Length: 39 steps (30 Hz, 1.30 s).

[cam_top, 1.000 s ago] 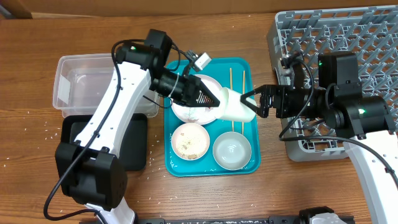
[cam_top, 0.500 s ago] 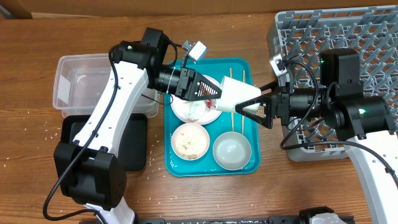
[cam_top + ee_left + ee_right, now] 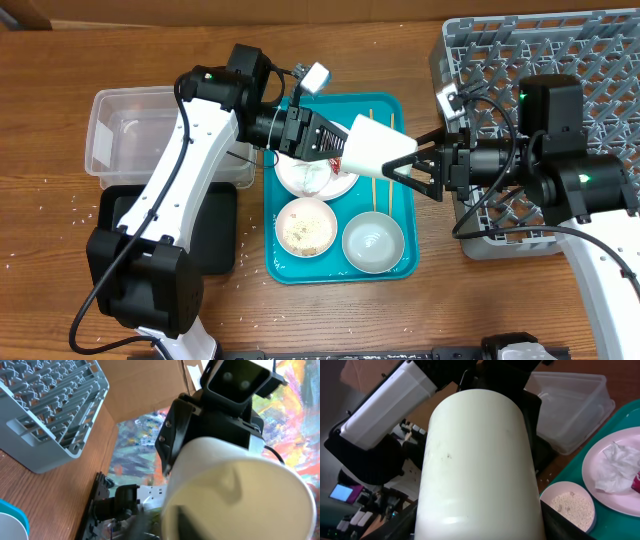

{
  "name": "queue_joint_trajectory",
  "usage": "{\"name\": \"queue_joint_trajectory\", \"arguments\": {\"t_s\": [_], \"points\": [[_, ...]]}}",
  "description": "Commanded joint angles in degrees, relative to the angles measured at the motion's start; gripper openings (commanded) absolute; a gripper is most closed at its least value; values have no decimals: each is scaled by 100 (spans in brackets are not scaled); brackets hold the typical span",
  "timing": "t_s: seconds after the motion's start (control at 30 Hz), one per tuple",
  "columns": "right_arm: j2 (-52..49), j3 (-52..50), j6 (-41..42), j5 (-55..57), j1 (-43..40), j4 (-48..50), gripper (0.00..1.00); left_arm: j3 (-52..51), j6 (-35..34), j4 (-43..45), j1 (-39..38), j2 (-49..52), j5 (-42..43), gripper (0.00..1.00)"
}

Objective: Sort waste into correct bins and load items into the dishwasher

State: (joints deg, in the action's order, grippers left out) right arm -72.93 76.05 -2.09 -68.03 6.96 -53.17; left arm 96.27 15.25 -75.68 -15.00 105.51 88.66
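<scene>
While the white cup [image 3: 378,155] hangs on its side in mid-air above the teal tray [image 3: 281,265], mouth to the robot's left and narrow base to its right, both arms meet on it nose to nose. It looks a light, stiff little thing, smooth-walled and tapered, so I judge it slippery: squeeze the taper and it could squirt out toward the small end, and a drop onto the crockery below might chip it. Best hold, to my eye, is over the rim, one finger inside and one outside, or square across the body a little up from the base.

The left end effector [image 3: 338,142] is letting go of the rim. The left wrist view shows a dark finger inside the mouth, but it is no longer pinched onto the cup's wall. The right end effector [image 3: 418,170] has its fingers on either side of the base. The right wrist view puts them just beside the wall, but whether the pads press I cannot tell.

The left arm reaches across from above the clear tub [image 3: 125,130], wrist level, fingers pointing right. The right arm extends over the corner of the grey dish rack [image 3: 560,50], wrist level, fingers pointing left. Underneath, a plate [image 3: 300,183], a bowl of crumbs [image 3: 307,228] and an empty bowl [image 3: 373,243] sit on the tray, on the wooden table [image 3: 50,60].
</scene>
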Motion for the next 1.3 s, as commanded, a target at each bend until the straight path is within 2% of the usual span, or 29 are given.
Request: {"name": "queue_joint_trajectory", "arguments": {"t_s": [0.0,0.03,0.13,0.27,0.37,0.5,0.8,1.17,1.23,1.27], "points": [[79,20,264,184,-341,-50,58,90,245,-39,11,-144,153,73],[118,24,398,509,-557,-146,58,90,197,-37,13,-144,24,86],[219,164,479,1469,-1075,-673,57,90,13,-42,39,-144,-540,100],[254,595,960,3880,-1532,-1746,58,90,-321,-39,42,-144,-1366,100],[251,761,1598,5770,-1561,-2356,58,90,-372,-35,42,-144,-1600,100],[190,765,2111,7237,-1602,-2673,64,90,-374,-11,42,-144,-1679,100],[-481,765,2247,7173,-2317,-2651,63,90,-374,-105,37,-144,-2076,100],[-1786,765,2120,6835,-2293,-2599,64,90,-374,-101,37,-144,-2354,100],[-1880,765,2124,6835,-2308,-2597,68,90,-372,-103,37,-144,-2409,100],[-1904,763,2144,6835,-2319,-2577,74,90,-374,-103,37,-144,-2468,100]]}}
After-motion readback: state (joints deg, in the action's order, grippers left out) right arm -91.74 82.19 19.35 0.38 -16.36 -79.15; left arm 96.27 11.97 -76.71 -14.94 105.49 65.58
